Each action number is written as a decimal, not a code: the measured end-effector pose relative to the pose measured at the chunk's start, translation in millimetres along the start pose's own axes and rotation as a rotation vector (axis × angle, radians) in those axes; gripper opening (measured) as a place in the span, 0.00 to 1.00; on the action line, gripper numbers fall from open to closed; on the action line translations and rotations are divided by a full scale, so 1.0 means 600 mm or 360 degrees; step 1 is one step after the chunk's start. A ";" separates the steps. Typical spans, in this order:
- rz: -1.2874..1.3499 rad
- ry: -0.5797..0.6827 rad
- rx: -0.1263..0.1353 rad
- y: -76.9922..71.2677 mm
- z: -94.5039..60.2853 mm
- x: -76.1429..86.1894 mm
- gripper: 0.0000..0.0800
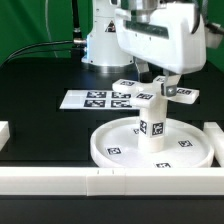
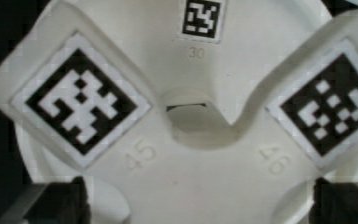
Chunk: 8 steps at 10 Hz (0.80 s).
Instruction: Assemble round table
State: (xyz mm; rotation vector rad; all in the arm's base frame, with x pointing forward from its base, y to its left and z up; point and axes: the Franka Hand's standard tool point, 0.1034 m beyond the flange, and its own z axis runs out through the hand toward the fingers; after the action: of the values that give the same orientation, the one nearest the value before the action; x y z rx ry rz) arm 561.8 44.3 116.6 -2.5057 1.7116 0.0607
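The large rimmed round disc (image 1: pixel 112 150) lies flat on the black table. The short cylindrical leg (image 1: pixel 153 122) stands upright at its centre, a tag facing front. The cross-shaped piece (image 1: pixel 180 93) sits on top of the leg, its tagged arms spread out. My gripper (image 1: pixel 164 80) comes down from above and is open around the middle of the cross. In the wrist view the cross-shaped piece (image 2: pixel 194 160) fills the frame, with two tagged arms. My gripper (image 2: pixel 201 203) has its dark fingers (image 2: pixel 55 203) at both sides of the piece.
The marker board (image 1: pixel 95 98) lies behind the disc toward the exterior view's left. White border rails run along the front (image 1: pixel 90 181), the right (image 1: pixel 214 135) and the left (image 1: pixel 3 133). The robot base (image 1: pixel 100 45) stands at the back.
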 end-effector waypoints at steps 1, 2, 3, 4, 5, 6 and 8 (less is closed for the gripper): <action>-0.0018 -0.0004 0.0011 -0.003 -0.012 -0.001 0.81; -0.0035 -0.0014 0.0028 -0.006 -0.018 -0.001 0.81; -0.0069 -0.0015 0.0025 -0.005 -0.015 -0.001 0.81; -0.0074 -0.0015 0.0023 -0.005 -0.014 -0.002 0.81; -0.0240 -0.0007 0.0017 -0.005 -0.013 -0.001 0.81; -0.0460 0.0006 0.0002 -0.006 -0.007 -0.001 0.81; -0.0860 0.0022 -0.0006 -0.008 -0.006 0.002 0.81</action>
State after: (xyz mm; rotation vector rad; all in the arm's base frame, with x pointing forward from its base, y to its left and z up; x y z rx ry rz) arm 566.6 44.8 120.1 -2.8756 0.9826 0.0014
